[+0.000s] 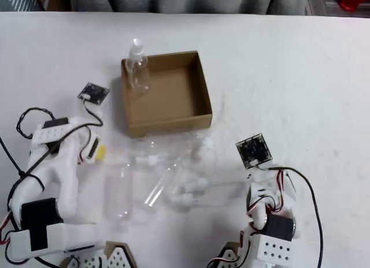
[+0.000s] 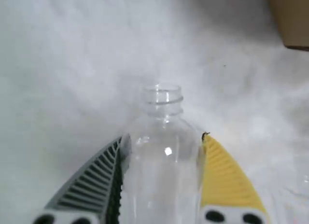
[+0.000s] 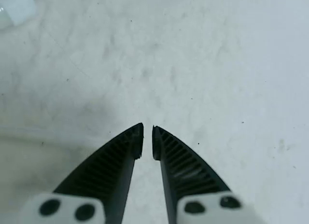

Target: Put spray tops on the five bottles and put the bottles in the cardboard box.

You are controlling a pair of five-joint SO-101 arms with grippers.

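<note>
Left pincer point(image 2: 161, 138) snug around uncapped bottle point(image 2: 163, 166), neck beyond its tips.

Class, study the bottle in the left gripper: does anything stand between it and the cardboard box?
Nothing visible does: bare table lies between the open-necked bottle, held in the left gripper, and the cardboard box. A spray-topped bottle already stands in a far corner of it.
</note>
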